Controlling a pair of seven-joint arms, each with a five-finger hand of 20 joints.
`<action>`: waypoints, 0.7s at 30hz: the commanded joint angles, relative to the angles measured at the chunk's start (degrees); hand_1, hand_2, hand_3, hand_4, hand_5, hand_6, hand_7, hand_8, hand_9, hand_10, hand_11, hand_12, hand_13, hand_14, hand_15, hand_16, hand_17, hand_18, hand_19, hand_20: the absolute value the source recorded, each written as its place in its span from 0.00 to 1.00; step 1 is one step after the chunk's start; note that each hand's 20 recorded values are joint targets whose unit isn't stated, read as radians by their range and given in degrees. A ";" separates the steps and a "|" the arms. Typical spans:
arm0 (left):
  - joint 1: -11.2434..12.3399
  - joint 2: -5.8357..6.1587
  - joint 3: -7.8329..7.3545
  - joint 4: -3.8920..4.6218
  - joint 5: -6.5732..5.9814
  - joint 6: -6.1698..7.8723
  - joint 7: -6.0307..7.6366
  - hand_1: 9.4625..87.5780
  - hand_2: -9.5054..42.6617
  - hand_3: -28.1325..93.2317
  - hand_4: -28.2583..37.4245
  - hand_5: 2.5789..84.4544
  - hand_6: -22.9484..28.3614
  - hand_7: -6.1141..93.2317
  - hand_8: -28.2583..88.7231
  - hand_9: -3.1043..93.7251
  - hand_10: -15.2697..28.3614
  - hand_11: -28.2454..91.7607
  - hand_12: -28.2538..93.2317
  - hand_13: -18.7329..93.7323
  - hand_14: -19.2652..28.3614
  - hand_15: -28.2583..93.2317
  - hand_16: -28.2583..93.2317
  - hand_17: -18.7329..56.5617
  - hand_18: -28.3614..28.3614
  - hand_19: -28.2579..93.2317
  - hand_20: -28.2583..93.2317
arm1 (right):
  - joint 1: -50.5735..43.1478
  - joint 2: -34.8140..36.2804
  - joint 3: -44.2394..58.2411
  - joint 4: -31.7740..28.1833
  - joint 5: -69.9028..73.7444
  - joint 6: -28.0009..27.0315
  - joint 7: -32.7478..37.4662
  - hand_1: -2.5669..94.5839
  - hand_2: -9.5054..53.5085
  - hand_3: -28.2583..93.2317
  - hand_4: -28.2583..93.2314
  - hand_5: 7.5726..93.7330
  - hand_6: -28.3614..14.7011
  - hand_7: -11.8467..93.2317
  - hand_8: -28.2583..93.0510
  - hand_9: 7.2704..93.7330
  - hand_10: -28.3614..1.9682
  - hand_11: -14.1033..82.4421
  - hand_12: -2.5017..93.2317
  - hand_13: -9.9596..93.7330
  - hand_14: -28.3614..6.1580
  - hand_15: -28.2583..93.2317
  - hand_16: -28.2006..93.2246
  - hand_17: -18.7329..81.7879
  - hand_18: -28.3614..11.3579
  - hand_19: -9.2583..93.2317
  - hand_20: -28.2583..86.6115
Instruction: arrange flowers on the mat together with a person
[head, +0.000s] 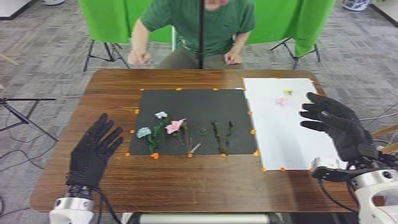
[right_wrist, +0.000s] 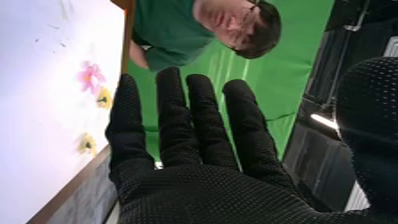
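Note:
In the head view the left hand (head: 95, 150) lies open over the table's left side, left of the dark mat (head: 195, 100). On the mat are a pink flower (head: 175, 126), a pale blue flower (head: 144, 132), a whitish flower (head: 161, 115) and green stems (head: 222, 135). The right hand (head: 342, 125) is open at the right edge of the white sheet (head: 293, 135), which bears a faint pink flower (head: 282, 102) and a yellow one (head: 288, 92). In the right wrist view the right hand (right_wrist: 204, 185) has straight fingers, near a pink flower (right_wrist: 91, 77) and yellow flowers (right_wrist: 104, 98).
Orange tape pieces (head: 155, 156) mark the edges of the mat and sheet on the brown table (head: 187, 185). Behind the far edge sits a person in a green shirt, hands off the flowers. A green cloth and stands are farther back.

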 joint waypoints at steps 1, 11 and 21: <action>0.33 -0.42 0.26 0.52 0.09 -0.38 -0.29 0.23 0.09 0.79 0.00 0.33 0.51 0.19 0.17 0.25 0.57 0.36 0.35 0.34 0.68 0.39 0.27 0.10 0.87 0.55 0.31 | -1.95 -1.06 1.75 -0.22 0.26 0.04 -0.77 0.22 0.05 0.93 0.03 0.28 0.52 0.30 0.14 0.29 0.46 0.33 0.29 0.36 0.48 0.48 0.43 0.24 0.16 0.59 0.54; 0.58 -0.45 0.51 0.29 -0.01 0.00 0.17 0.23 0.09 0.79 0.00 0.33 0.52 0.19 0.17 0.25 0.58 0.36 0.34 0.34 0.68 0.39 0.27 0.10 0.87 0.55 0.31 | -2.16 -3.50 3.09 0.02 -0.07 -2.91 -0.49 0.22 0.06 0.93 0.03 0.29 0.52 0.31 0.14 0.29 0.45 0.34 0.29 0.36 0.48 0.49 0.43 0.24 0.17 0.59 0.53; 0.50 -0.98 0.27 0.35 -0.09 0.15 -0.21 0.23 0.09 0.79 0.00 0.34 0.52 0.19 0.17 0.25 0.57 0.36 0.34 0.34 0.68 0.39 0.27 0.10 0.87 0.55 0.31 | -2.90 -5.31 4.41 0.12 -0.05 -3.92 -0.53 0.22 0.06 0.93 0.03 0.29 0.52 0.31 0.14 0.30 0.44 0.34 0.29 0.36 0.48 0.49 0.43 0.24 0.17 0.60 0.53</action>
